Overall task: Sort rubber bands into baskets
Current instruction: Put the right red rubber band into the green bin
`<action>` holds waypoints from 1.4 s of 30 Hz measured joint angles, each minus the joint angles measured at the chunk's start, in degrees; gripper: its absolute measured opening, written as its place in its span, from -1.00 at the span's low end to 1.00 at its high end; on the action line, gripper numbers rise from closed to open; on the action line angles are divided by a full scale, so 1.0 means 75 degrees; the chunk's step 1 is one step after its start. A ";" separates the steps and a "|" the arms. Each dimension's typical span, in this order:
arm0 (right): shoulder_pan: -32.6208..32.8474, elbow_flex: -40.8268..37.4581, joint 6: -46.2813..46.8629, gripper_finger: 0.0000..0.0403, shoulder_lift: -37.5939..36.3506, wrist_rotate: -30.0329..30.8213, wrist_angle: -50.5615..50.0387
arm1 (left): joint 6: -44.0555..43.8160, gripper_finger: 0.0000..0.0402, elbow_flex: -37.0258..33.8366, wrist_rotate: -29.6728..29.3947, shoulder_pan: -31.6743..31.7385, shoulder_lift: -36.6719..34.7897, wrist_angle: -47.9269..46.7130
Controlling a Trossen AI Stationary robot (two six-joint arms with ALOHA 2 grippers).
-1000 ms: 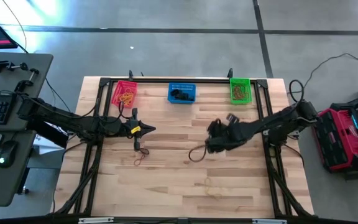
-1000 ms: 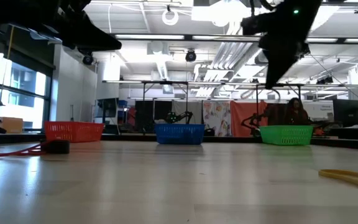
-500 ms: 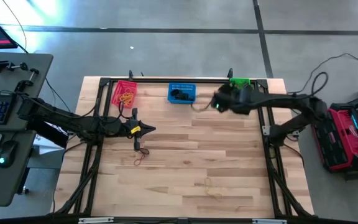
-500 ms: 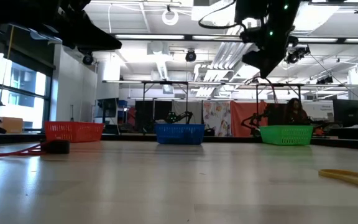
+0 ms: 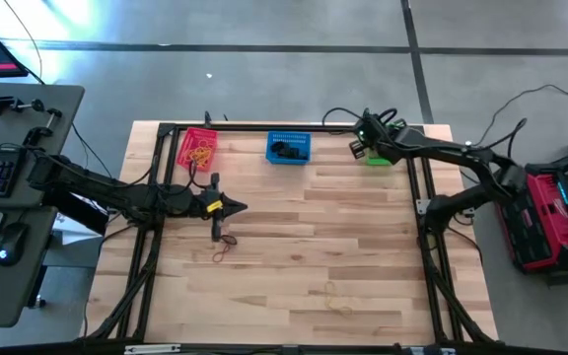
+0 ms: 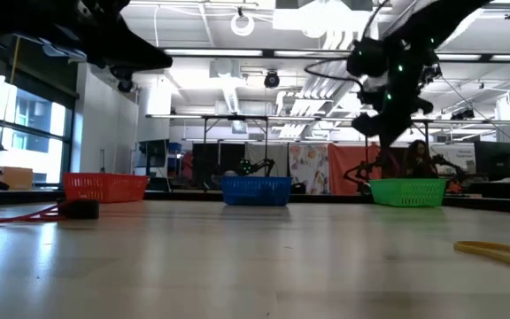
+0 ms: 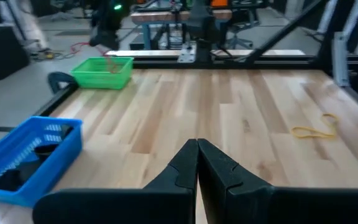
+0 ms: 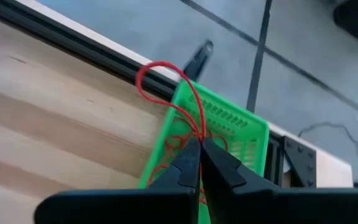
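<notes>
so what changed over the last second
The right gripper, shut on a red rubber band, swung from mid-table to the far edge and now hangs over the green basket. The left gripper stayed shut and parked near the red-pink basket. The blue basket and the loose bands on the table did not move.

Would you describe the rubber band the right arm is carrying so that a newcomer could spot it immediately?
Start at the far edge of the wooden table, where three baskets stand in a row; the green basket is the rightmost. The right gripper hangs over it, shut on a thin red rubber band. Unlike the red bands lying inside the basket, this one loops up free in the air.
</notes>
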 joint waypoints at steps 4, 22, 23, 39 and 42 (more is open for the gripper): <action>-0.0519 -0.0537 -0.0001 -1.00 0.0000 -0.0315 0.0535 | 0.0014 -1.00 0.0000 0.0278 0.0013 0.0000 0.0000; -0.1571 -0.1778 -0.0021 -1.00 0.0000 -0.0635 0.2425 | 0.0093 -1.00 0.0000 0.0300 0.0015 0.0000 -0.0003; -0.1571 -0.1778 -0.0018 -1.00 0.0000 -0.0662 0.2426 | 0.0093 -1.00 0.0000 0.0300 0.0015 0.0000 -0.0003; -0.1571 -0.1778 0.0323 -1.00 0.0896 -0.1188 0.2413 | 0.0092 -1.00 0.0000 0.0298 0.0015 0.0000 -0.0048; -0.1622 -0.1778 0.0395 -0.99 0.0933 -0.1211 0.2413 | 0.0093 -1.00 0.0000 0.0298 0.0015 0.0000 -0.0050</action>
